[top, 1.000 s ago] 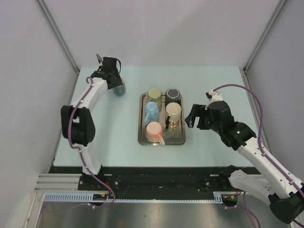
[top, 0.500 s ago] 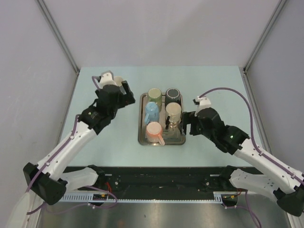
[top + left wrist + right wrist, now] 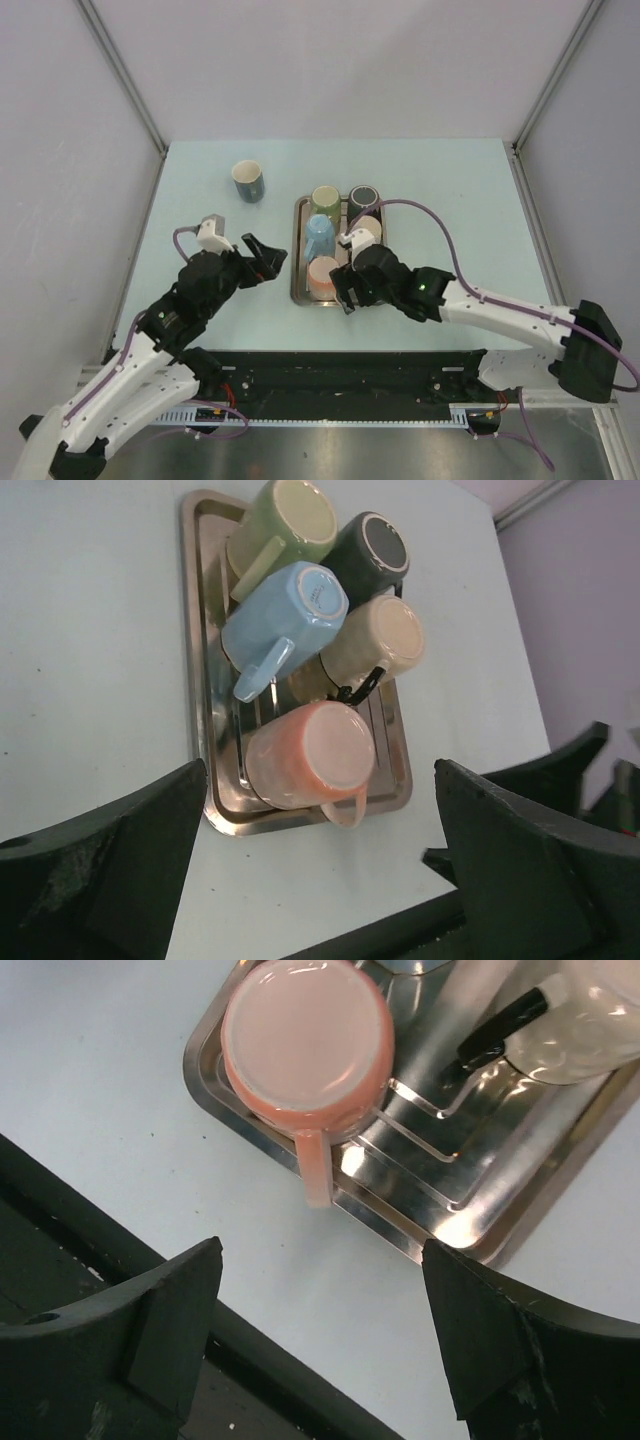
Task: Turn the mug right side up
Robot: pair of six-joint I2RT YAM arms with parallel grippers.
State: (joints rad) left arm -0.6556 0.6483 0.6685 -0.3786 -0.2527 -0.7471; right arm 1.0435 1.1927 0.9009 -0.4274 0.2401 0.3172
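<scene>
Pink mug [image 3: 307, 1042] upside down in near-left corner of metal tray [image 3: 298, 240], handle toward near rim. Right gripper [image 3: 322, 1260] over that rim, beside mug, jaws wide, empty. Left gripper [image 3: 268, 262] just left of tray, jaws wide, empty. Blue-grey mug [image 3: 247, 181] upright on table, beyond tray's far-left corner.

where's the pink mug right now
In the top view the pink mug sits upside down at the near left corner of the metal tray, directly in front of the blue mug.
</scene>
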